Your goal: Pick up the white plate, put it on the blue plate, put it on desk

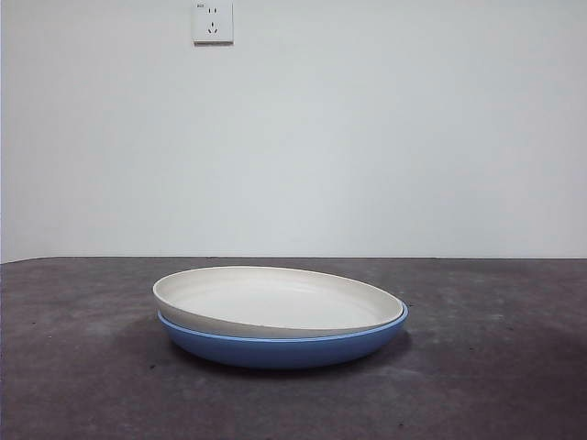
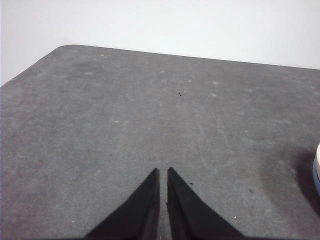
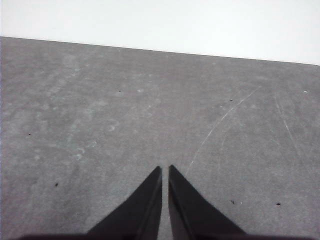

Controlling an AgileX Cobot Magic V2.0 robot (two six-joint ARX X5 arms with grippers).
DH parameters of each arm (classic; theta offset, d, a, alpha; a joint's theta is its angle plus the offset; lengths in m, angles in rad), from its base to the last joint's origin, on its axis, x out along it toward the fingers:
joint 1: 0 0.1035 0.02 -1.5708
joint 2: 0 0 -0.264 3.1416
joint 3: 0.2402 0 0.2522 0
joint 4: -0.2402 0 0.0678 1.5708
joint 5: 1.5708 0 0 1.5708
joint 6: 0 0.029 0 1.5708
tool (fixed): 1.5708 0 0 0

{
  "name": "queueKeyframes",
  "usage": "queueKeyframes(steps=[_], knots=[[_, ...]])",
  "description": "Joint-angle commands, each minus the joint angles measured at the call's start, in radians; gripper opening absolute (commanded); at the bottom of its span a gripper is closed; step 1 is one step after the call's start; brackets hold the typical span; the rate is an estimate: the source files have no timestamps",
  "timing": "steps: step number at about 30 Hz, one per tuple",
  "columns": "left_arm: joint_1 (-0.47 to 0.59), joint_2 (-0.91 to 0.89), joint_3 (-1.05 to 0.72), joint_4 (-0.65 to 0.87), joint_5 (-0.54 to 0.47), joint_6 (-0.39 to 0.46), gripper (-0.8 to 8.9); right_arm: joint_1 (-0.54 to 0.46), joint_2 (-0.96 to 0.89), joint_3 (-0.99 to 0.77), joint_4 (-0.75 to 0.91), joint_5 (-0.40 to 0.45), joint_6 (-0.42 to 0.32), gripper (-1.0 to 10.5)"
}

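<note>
Left pincer (image 2: 163, 171), right pincer (image 3: 165, 169) nearly closed, empty, above bare desk (image 1: 73, 367); white plate (image 1: 275, 301) tilted in blue plate (image 1: 284, 348).

Left gripper (image 2: 163, 172) fingers closed, empty; right gripper (image 3: 165, 170) same.

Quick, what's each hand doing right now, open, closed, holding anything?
Left hand: closed, holding nothing, over the desk.
Right hand: closed, holding nothing, over bare desk.
</note>
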State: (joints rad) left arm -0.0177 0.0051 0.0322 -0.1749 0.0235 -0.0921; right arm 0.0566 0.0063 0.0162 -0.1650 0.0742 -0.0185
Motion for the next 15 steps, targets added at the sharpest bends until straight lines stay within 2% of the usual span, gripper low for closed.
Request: queueKeyframes(steps=[1,15], knots=[[0.0,-0.002,-0.021,0.014,-0.005,0.0,0.25,-0.002,-0.003,-0.005,-0.006,0.003,0.01,0.2],[0.0,-0.002,-0.021,0.015,-0.005,0.0,0.25,-0.002,-0.003,-0.005,0.01,0.005,0.01,0.2]])
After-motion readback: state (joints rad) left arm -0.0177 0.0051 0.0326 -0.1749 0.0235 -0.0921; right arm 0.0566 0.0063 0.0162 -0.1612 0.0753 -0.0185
